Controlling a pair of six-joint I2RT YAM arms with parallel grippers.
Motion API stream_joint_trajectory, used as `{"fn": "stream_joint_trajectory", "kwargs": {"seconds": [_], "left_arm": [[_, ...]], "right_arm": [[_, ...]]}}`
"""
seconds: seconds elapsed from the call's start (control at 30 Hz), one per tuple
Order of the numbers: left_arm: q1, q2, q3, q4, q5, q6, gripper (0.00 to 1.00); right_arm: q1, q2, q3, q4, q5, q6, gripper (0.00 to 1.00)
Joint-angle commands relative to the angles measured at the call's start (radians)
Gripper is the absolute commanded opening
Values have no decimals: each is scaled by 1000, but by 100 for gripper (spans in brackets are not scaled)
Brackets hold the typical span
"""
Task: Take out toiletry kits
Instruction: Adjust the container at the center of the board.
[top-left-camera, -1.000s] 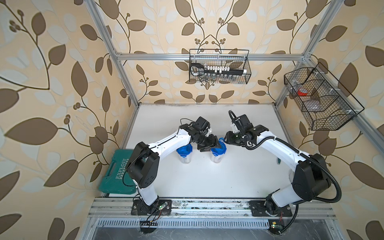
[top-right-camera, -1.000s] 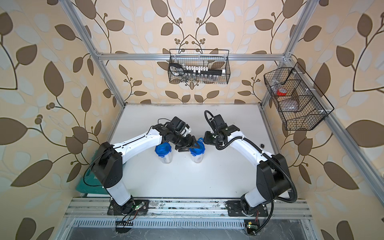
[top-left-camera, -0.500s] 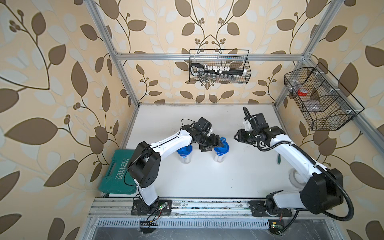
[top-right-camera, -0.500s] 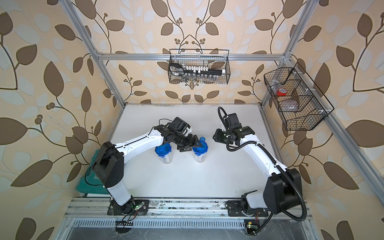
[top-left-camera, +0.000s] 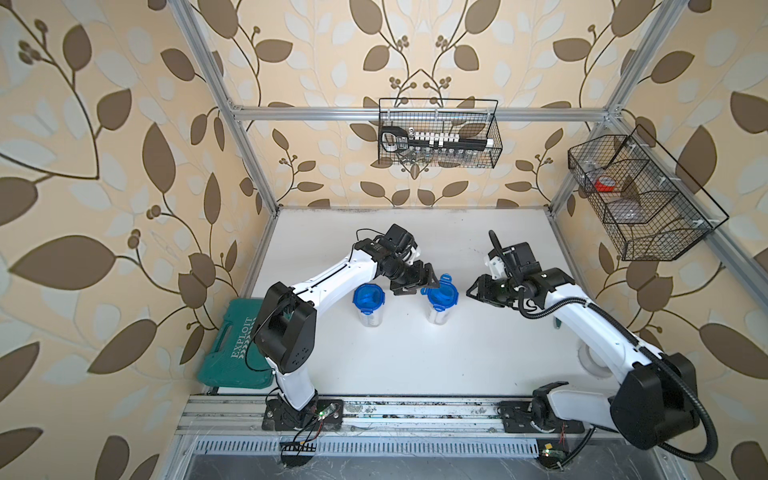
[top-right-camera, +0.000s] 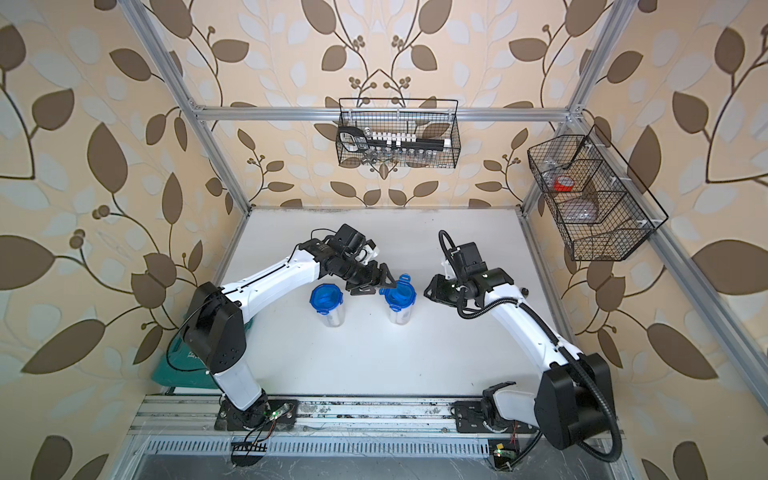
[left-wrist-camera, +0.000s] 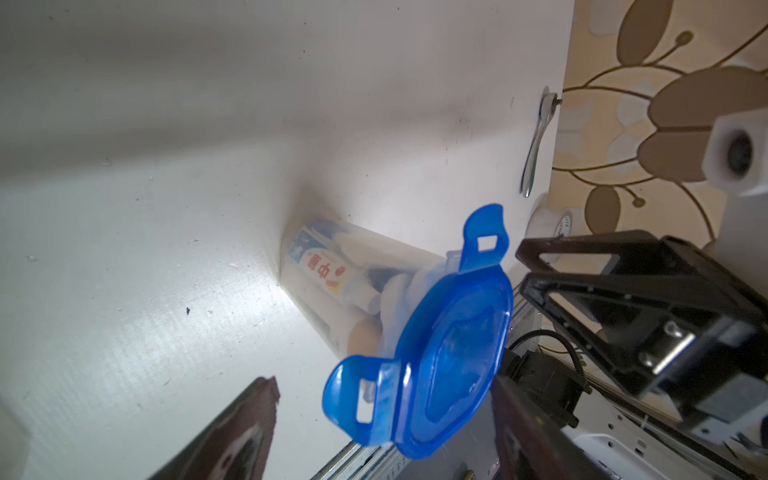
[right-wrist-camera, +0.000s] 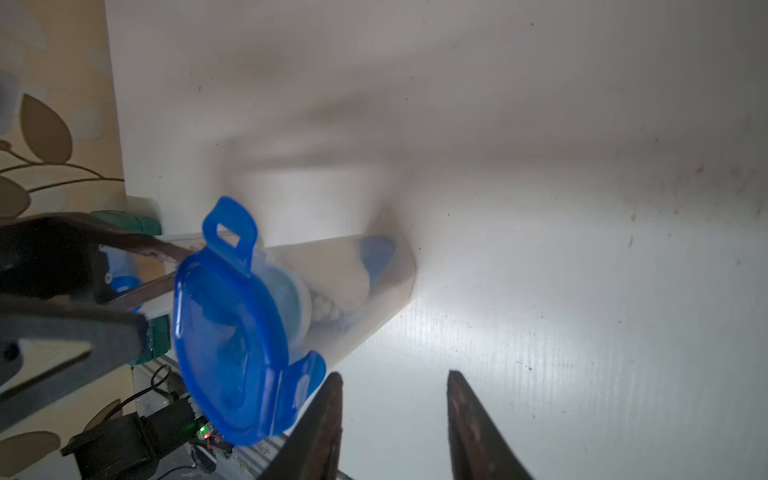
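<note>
Left pincer (top-left-camera: 415, 284) stands wide open and empty, its tips at the blue lid (top-left-camera: 441, 294) of the right-hand jar (top-left-camera: 437, 313) — whether they touch the lid I cannot tell. Left of it stands the other jar (top-left-camera: 369, 316), its lid (top-left-camera: 368, 297) clipped down all round. Both jars stand upright near the middle of the white table (top-left-camera: 415, 365), side by side but apart. On the right-hand jar two tabs are flipped up (left-wrist-camera: 484, 232) while the lid sits on the rim. Through its clear wall the left wrist view shows the toiletry kit (left-wrist-camera: 332, 274) inside: a white tube with red print among other small pieces. The kit in the left-hand jar is too dim to make out. Right pincer (top-left-camera: 473, 292) hangs just right of that jar, tips pointing at it — part open, holding nothing.
</note>
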Motion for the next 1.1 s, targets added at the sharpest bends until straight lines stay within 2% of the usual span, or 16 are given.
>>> {"fn": "stream_joint_trajectory", "kwargs": {"seconds": [0.0,0.13,0.2,0.27,0.67,0.83,0.93,1.07], "left_arm": [[-3,4,21,5,58,37,83],[-3,20,17,22,55,28,80],[-3,32,25,18,49,32,78],[-2,43,33,20,42,33,77],[-28,69,12,66,33,-26,68],[-29,65,13,42,-15,-35,65],[-29,66,10,20,-35,-35,63],[-28,67,-11,22,-28,-35,62]], "right_arm": [[55,90,97,-19,106,-3,40],[138,178,192,-22,216,-6,40],[152,218,239,-57,281,-6,40],[154,247,267,-71,287,-11,40],[171,320,332,5,151,-41,42],[164,328,352,13,118,-43,39],[108,266,291,45,71,-26,37],[-23,115,123,144,-115,17,32]]}}
